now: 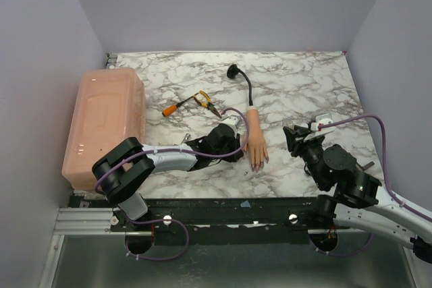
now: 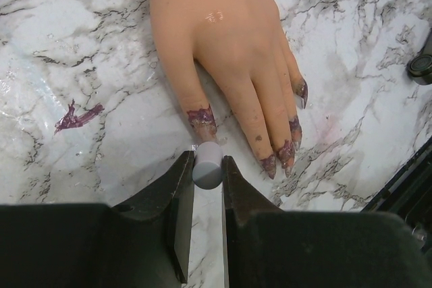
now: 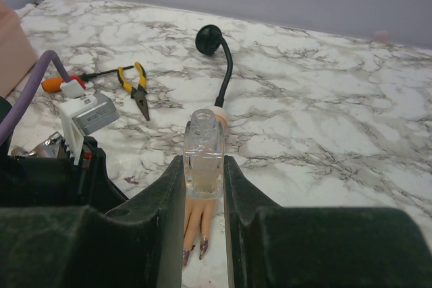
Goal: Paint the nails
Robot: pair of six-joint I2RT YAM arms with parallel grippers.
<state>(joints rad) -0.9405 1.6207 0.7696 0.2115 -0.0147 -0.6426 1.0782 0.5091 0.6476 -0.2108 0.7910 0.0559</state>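
Observation:
A flesh-coloured mannequin hand [image 1: 256, 141] lies flat on the marble table, fingers toward the arms, on a black gooseneck stand. Its dark purplish nails [image 2: 287, 152] show in the left wrist view, with polish smeared on the thumb [image 2: 202, 117]. My left gripper [image 2: 207, 170] is shut on a grey brush cap [image 2: 207, 165], held right at the thumb tip; it also shows in the top view [image 1: 237, 148]. My right gripper [image 3: 204, 173] is shut on an open clear polish bottle [image 3: 204, 154], held upright to the right of the hand; the gripper also shows in the top view [image 1: 295, 137].
A large pink plastic bin [image 1: 104, 124] lies at the left. An orange-handled screwdriver [image 1: 176, 106] and yellow pliers [image 1: 206, 102] lie behind the hand. A purple smear [image 2: 77, 117] marks the table left of the thumb. Walls close in on three sides.

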